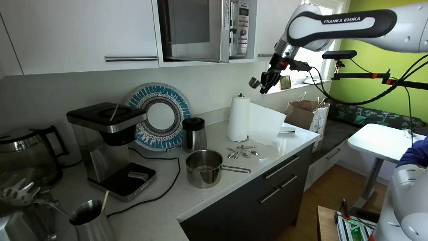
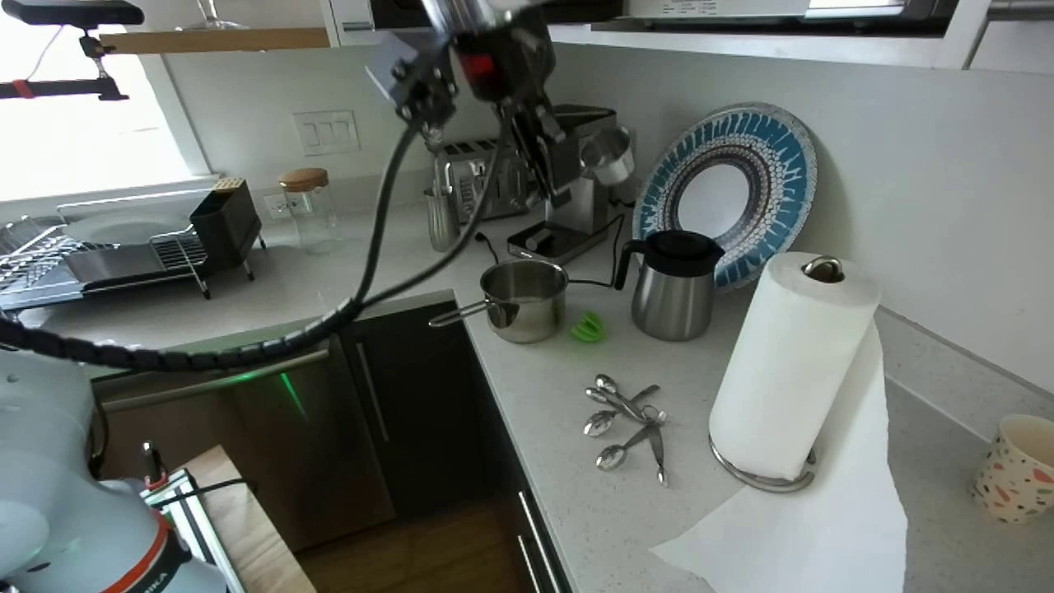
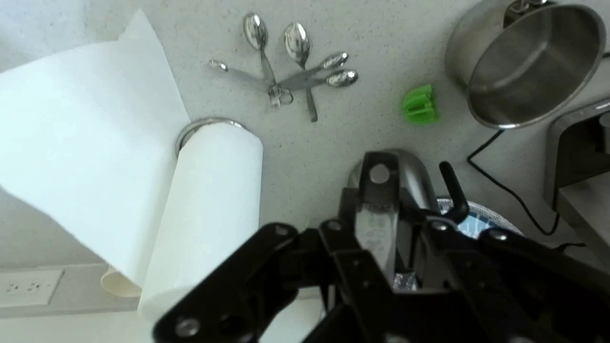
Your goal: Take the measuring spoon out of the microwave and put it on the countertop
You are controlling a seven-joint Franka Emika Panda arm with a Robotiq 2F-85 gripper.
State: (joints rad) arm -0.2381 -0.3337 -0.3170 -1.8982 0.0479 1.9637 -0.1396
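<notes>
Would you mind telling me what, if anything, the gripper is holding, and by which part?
The gripper holds the metal measuring spoon by its handle, mostly hidden here, with the bowl sticking out.

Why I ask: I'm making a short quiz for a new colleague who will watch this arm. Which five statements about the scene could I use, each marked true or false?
1. The gripper holds the measuring spoon in the air. True.
2. The microwave door is shut. False: the microwave door stands open.
3. The paper towels stand on the countertop. True.
4. The green thing lies inside the pot. False: the green thing lies beside the pot, on the countertop.
5. A bunch of spoons lies fanned out on the countertop. True.
</notes>
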